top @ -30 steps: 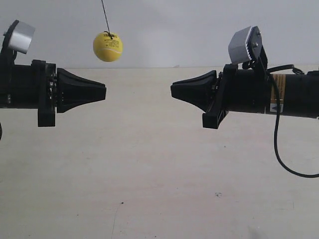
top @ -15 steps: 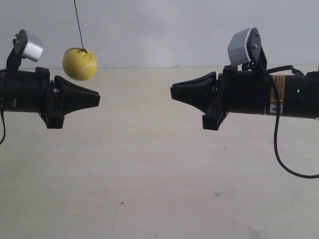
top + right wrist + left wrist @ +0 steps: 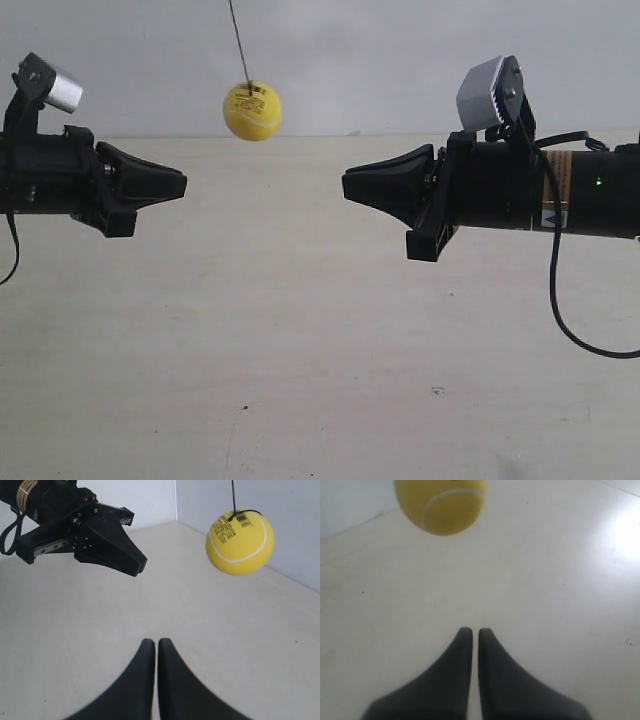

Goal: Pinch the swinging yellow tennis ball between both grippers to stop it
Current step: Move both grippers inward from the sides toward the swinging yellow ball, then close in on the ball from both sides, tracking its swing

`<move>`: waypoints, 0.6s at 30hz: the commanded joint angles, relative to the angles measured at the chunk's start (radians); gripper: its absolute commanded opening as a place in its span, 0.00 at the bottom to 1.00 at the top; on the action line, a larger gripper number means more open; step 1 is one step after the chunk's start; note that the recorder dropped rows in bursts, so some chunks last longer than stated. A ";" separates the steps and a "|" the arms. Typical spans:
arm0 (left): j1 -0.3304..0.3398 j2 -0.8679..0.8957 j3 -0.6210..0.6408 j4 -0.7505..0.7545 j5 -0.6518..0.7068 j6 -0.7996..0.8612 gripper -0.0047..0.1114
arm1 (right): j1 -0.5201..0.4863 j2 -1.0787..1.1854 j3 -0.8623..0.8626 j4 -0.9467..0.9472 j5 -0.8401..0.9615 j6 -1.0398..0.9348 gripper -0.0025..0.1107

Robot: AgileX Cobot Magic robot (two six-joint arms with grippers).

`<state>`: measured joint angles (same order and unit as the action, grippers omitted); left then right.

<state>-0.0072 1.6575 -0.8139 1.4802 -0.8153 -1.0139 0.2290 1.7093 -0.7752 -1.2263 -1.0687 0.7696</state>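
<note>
Beneath me lies a pale cream surface [image 3: 300,330], matte and bare but for a few dark specks [image 3: 437,390]. A plain grey-white wall [image 3: 380,60] stands along its far edge, and my right wrist view shows a corner where a second wall meets it.

The yellow tennis ball [image 3: 252,110] is bright and fuzzy, with a curved white seam and a small black printed label near its top. A thin black string [image 3: 238,40] loops onto it there and runs upward out of sight. The ball hangs in the air above the level of both my noses and touches neither. It sits in the gap between them, nearer the arm at the exterior view's left, and my right wrist view places it off towards the far wall.

My left gripper [image 3: 471,630] has its fingers pressed together with only a slit between them, holding nothing. My right gripper [image 3: 151,641] is closed the same way, also on nothing. The two noses face each other, well apart.
</note>
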 commanded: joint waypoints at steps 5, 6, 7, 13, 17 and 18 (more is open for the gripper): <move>-0.006 -0.011 -0.007 -0.074 -0.209 0.060 0.08 | 0.102 -0.001 -0.005 0.011 0.008 -0.023 0.02; -0.006 -0.011 -0.007 -0.074 -0.232 0.060 0.08 | 0.120 -0.001 -0.005 0.016 0.021 -0.032 0.02; -0.008 -0.011 -0.007 -0.074 -0.241 0.060 0.08 | 0.130 -0.001 -0.005 0.016 0.031 -0.037 0.02; -0.057 -0.011 -0.007 -0.078 -0.208 0.092 0.08 | 0.129 -0.001 -0.005 0.039 0.053 -0.055 0.02; -0.075 -0.011 -0.007 -0.081 -0.137 0.112 0.08 | 0.129 -0.001 -0.005 0.057 0.056 -0.081 0.02; -0.075 -0.011 -0.007 -0.094 -0.121 0.127 0.08 | 0.129 -0.001 -0.005 0.062 0.056 -0.085 0.02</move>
<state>-0.0779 1.6575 -0.8139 1.4160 -0.9733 -0.9125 0.3582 1.7093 -0.7752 -1.1850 -1.0159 0.7068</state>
